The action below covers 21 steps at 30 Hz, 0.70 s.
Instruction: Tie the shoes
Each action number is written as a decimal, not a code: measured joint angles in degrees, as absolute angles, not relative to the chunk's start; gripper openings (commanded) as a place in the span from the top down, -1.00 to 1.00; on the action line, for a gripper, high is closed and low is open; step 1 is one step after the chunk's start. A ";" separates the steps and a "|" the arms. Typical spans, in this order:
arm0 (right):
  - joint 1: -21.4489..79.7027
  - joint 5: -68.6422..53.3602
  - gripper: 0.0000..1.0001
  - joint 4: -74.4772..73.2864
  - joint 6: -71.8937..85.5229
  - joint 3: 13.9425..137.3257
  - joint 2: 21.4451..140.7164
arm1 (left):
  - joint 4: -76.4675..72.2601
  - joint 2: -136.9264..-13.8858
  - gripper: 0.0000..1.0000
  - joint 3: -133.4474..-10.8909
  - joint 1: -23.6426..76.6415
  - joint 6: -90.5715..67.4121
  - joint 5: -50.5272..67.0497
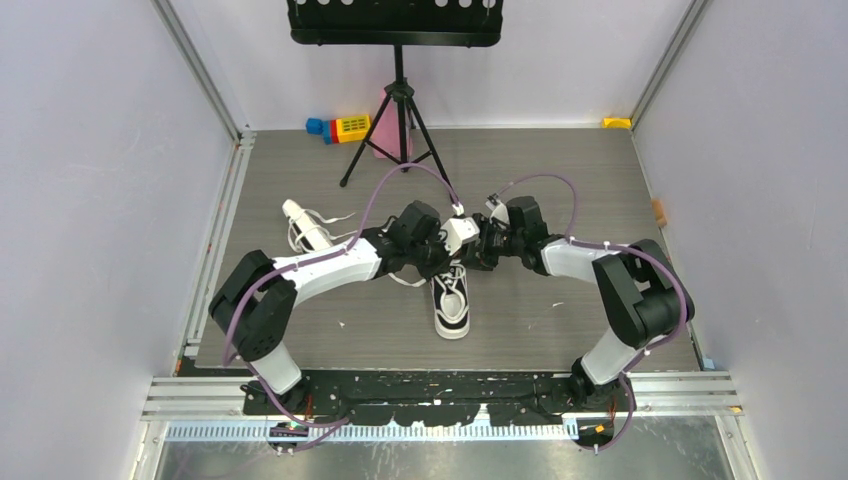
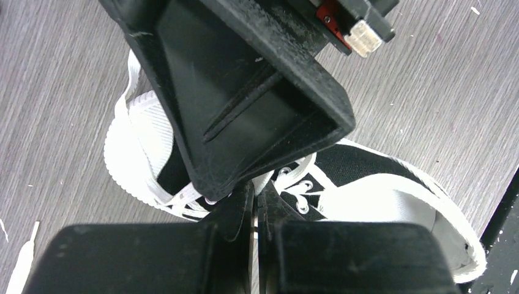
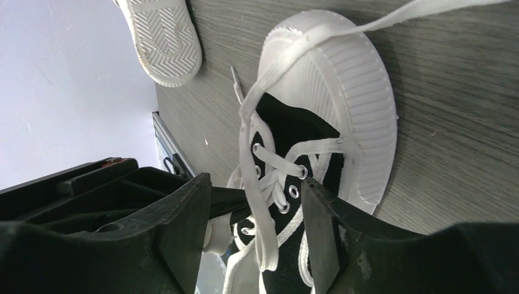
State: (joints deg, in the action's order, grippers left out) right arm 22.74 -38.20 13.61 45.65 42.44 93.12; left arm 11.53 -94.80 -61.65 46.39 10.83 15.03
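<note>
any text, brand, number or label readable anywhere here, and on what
No readable text in any view.
near shoe: no brand or number shows on its upper, toe cap or sole edge.
far shoe: only a tread pattern on its sole.
coloured blocks: too small to tell any print.
music stand: no label shows.

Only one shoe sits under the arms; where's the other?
Top view: the other shoe lies left on the table, just beyond the left arm.
</note>
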 measured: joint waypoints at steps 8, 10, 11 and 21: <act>22.44 -41.12 0.04 13.74 46.26 42.63 95.35 | 12.40 -95.00 1.00 -61.65 46.39 10.70 14.96; 22.44 -41.80 0.08 13.80 46.76 42.63 95.53 | 12.75 -95.00 1.00 -61.65 46.39 10.72 14.96; 22.44 -42.13 0.10 13.98 47.05 42.63 95.68 | 12.91 -95.00 1.00 -61.65 46.39 10.72 14.96; 22.41 -44.91 0.12 16.29 50.50 42.76 96.53 | 14.06 -95.00 1.00 -61.65 46.39 10.72 14.72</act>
